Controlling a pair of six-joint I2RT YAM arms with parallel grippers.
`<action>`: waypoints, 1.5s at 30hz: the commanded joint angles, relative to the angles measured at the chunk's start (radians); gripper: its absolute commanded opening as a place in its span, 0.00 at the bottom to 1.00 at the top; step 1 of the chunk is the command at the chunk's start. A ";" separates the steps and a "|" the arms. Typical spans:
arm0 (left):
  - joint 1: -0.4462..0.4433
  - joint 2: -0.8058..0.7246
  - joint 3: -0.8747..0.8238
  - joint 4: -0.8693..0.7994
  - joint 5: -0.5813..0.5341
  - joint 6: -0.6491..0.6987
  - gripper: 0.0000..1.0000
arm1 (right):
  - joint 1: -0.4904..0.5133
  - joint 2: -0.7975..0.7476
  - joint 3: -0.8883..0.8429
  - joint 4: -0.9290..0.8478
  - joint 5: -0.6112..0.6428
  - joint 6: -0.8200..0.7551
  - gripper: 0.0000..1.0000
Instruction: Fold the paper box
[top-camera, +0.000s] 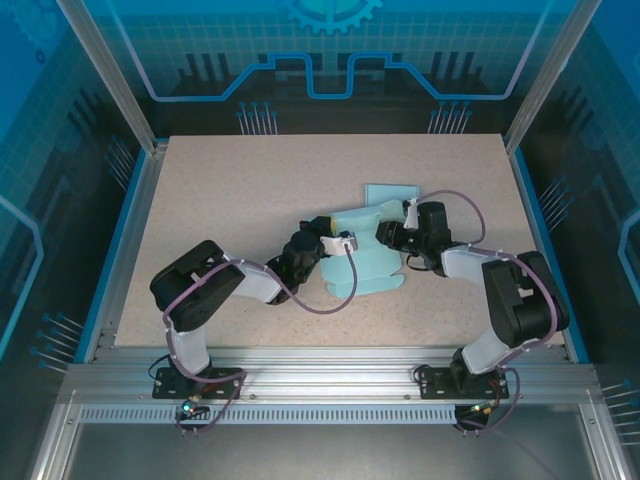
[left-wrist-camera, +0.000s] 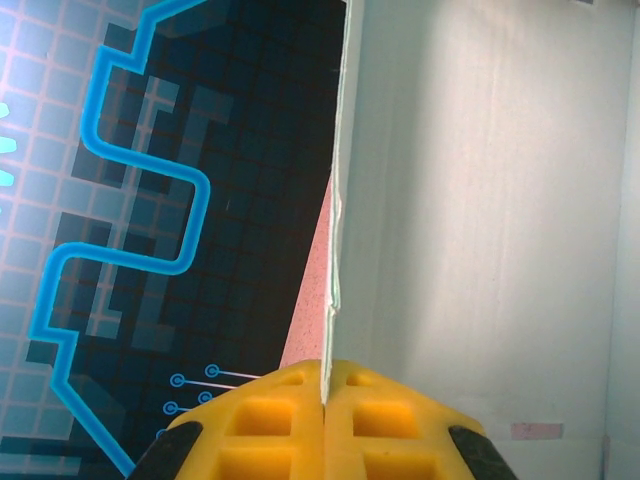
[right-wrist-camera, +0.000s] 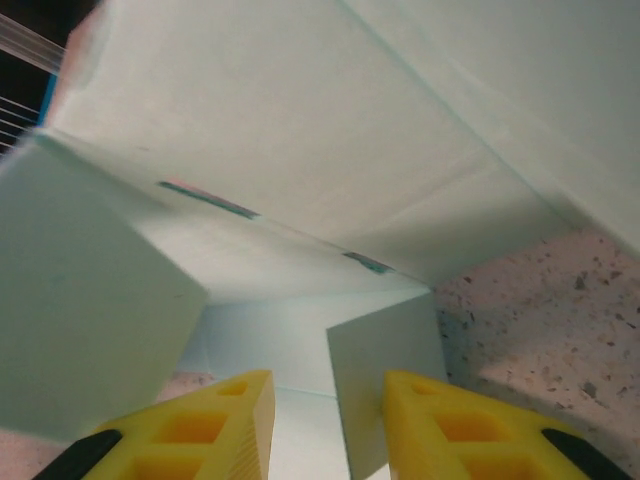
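The pale blue paper box lies partly folded at the middle of the table, one flap reaching toward the back. My left gripper comes in from the left. Its yellow fingers are pressed together on the thin edge of an upright box panel, so my left gripper is shut on it. My right gripper meets the box from the right. In the right wrist view my right gripper is open inside the folded walls, and a small flap stands between the jaws against the right finger.
The speckled tabletop has a blue rim on the left and right. Slanted aluminium posts rise at the back corners. A metal rail runs along the near edge by the arm bases.
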 joint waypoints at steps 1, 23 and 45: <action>-0.012 0.013 0.021 0.032 -0.003 0.002 0.00 | 0.009 0.039 -0.012 0.037 -0.009 0.026 0.35; -0.014 0.005 -0.043 0.113 0.048 0.062 0.00 | -0.325 -0.489 0.012 -0.527 -0.083 -0.227 0.52; -0.022 0.014 -0.054 0.144 0.053 0.088 0.00 | -0.279 0.138 0.353 -0.309 -0.208 -0.267 0.36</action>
